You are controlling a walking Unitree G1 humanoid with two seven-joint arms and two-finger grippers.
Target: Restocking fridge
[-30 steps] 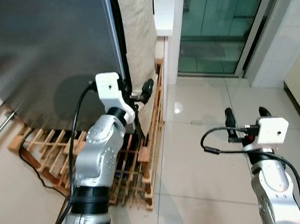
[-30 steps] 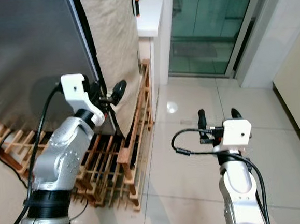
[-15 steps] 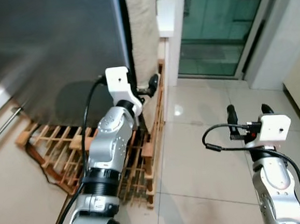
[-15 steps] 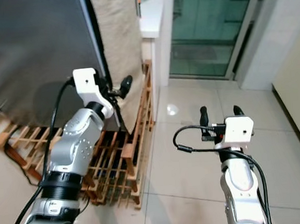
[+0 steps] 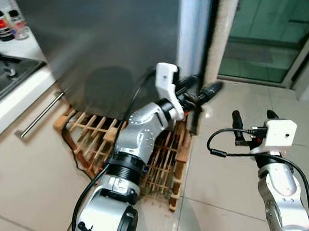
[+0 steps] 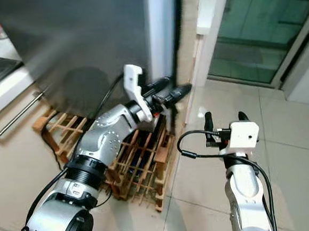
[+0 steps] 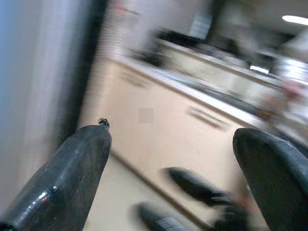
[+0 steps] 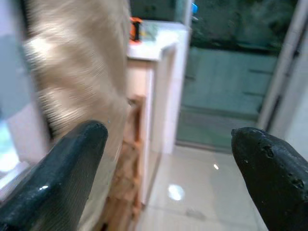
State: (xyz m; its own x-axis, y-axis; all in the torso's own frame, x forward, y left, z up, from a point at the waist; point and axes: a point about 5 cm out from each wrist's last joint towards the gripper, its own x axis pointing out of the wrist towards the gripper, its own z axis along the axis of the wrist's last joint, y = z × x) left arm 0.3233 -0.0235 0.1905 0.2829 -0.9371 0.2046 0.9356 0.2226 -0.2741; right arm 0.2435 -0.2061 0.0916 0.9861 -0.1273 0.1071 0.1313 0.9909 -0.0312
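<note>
The tall dark grey steel fridge (image 5: 111, 38) is cut off at the top of both eye views, and its door face is motion-blurred, so no handle can be made out. The left wrist view is smeared too: only a pale counter line and dark shapes near the floor read behind the two black fingers (image 7: 72, 183). Since a second ago the whole scene has swung: a white counter with a black gas hob (image 5: 1, 68) and small bottles (image 5: 0, 23) now sits at far left, the fridge's pale right edge (image 5: 193, 27) faces the camera, and the slatted wooden pallet (image 5: 152, 158) under it lies centre. The left gripper (image 5: 203, 92) reaches forward and to the right, level with the fridge's lower right corner, fingers spread with nothing between them. The right gripper (image 5: 253, 119) hovers over the glossy tiled floor (image 5: 224, 179), fingers upright, wide apart, holding nothing.
</note>
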